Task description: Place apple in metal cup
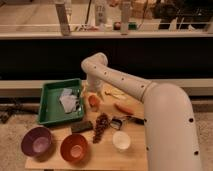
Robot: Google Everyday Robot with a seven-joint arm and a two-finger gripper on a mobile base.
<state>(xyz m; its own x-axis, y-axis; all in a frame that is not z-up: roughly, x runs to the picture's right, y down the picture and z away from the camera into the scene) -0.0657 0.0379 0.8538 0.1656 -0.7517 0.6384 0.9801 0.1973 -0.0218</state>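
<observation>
The apple [94,102], small and orange-red, sits on the wooden table [135,155] just right of the green tray. My gripper [92,95] hangs straight down from the white arm and is right over the apple, touching or nearly touching its top. The metal cup [117,123], small, shiny grey with a dark inside and a thin dark handle to its right, stands nearer the front, right of the grape bunch and clear of the gripper.
A green tray [50,112] holding crumpled white stuff lies at the left. A carrot-like piece [123,108], a dark grape bunch [101,125], a white cup [121,141], an orange bowl [74,148], a purple bowl [36,142] and a dark block [81,127] share the table.
</observation>
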